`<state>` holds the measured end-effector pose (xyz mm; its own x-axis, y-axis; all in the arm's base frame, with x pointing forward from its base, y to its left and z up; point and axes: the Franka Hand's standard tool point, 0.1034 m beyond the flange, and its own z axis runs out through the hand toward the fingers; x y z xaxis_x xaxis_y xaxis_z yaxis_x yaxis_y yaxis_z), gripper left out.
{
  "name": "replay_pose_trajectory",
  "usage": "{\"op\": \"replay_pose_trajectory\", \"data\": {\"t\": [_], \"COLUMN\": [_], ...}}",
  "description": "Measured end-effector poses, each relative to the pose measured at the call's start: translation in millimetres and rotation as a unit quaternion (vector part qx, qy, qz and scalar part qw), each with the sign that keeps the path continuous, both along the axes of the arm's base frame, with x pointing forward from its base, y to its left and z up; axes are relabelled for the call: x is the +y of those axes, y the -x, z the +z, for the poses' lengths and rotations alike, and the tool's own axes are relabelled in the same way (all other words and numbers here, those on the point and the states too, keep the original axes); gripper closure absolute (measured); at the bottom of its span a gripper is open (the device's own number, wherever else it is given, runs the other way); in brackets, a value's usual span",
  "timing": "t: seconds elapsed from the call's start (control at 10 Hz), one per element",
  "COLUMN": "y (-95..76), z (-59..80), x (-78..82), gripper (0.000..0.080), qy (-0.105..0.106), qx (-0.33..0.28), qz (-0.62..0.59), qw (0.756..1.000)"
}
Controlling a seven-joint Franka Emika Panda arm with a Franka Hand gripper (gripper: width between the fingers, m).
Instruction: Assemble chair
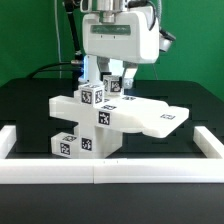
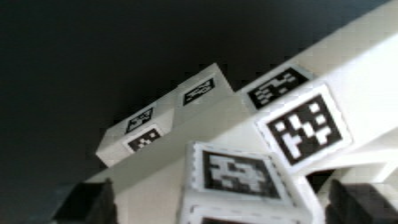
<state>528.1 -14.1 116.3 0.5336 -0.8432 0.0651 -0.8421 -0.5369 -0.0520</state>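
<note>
The chair (image 1: 105, 118) stands part-built in the middle of the black table: a flat white slab (image 1: 160, 118) reaches toward the exterior view's right, resting on stacked tagged blocks (image 1: 76, 143). A tagged bar (image 1: 93, 97) lies across the top. My gripper (image 1: 112, 80) hangs straight above, its fingers on either side of a small upright tagged piece (image 1: 113, 87). In the wrist view the gripper (image 2: 222, 205) is open. Both dark fingertips (image 2: 80, 205) stand apart from the tagged white piece (image 2: 240, 172) between them. More tagged chair faces (image 2: 294, 122) fill that view.
A plain white border rail (image 1: 100, 172) runs along the front of the table and up both sides (image 1: 210, 135). Black tabletop (image 1: 30, 105) surrounds the chair. A green backdrop and cables are behind the arm.
</note>
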Motion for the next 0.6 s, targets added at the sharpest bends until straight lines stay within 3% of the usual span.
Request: {"op": "replay_pose_trajectory", "data": {"t": [0.4,0.6], "y": [-0.2,-0.6], "z": [0.2,0.3], "x": [-0.4,-2.2], "gripper": [0.0151,0.0150], "qy": [0.014,0.024], "qx": [0.004,0.005], "qz": [0.181,0.281], "qw": [0.983,0.960]}}
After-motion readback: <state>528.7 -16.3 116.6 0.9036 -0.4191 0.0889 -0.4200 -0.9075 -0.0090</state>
